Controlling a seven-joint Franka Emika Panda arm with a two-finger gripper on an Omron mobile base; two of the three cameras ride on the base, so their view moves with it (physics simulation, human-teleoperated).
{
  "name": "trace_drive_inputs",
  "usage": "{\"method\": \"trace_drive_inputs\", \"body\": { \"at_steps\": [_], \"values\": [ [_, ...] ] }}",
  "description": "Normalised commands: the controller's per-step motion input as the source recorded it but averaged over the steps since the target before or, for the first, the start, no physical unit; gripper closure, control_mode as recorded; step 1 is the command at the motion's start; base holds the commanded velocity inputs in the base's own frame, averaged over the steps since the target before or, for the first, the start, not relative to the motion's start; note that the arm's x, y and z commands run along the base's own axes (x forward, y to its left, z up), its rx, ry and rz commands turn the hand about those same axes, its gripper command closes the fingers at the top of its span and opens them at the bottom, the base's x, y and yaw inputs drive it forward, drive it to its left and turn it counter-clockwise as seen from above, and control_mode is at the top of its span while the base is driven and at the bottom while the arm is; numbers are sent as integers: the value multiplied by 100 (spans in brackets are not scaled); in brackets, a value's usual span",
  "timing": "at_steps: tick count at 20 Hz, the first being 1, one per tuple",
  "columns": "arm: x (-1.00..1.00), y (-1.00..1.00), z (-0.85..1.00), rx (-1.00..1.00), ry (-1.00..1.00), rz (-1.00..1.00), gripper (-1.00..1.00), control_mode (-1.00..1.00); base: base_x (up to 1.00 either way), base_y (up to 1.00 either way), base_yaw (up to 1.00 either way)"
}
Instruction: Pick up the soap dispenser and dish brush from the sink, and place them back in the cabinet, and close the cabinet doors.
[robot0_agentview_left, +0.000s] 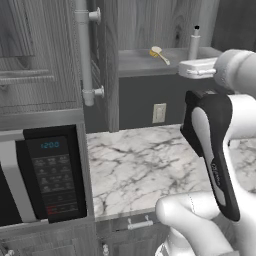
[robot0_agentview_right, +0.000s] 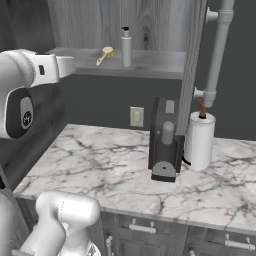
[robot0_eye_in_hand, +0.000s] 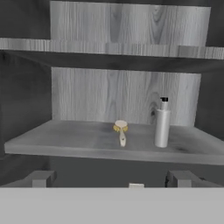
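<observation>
Left base view: the microwave (robot0_agentview_left: 50, 180) at lower left shows "1200" on its display; at upper right the dish brush (robot0_agentview_left: 159, 54) and soap dispenser (robot0_agentview_left: 194, 44) sit on the cabinet (robot0_agentview_left: 145, 62) shelf.

Right base view: both stand at top centre, with one of the cabinet doors (robot0_agentview_right: 194, 60) open beside them.

Hand view: the gripper (robot0_eye_in_hand: 112, 180) is spread wide and empty below the shelf; the brush lies just left of the upright bottle.

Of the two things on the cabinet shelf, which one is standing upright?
The soap dispenser, the white bottle with the dark pump top; the dish brush beside it lies flat.
</observation>
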Motion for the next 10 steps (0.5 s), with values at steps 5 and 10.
{"method": "trace_drive_inputs", "body": {
  "at_steps": [5, 10],
  "values": [
    [-55, 10, 1, 0, -3, 0, -100, -100, 0, 0, 0],
    [-60, 7, 0, 0, -5, 0, -100, -100, 0, 0, 0]
  ]
}}
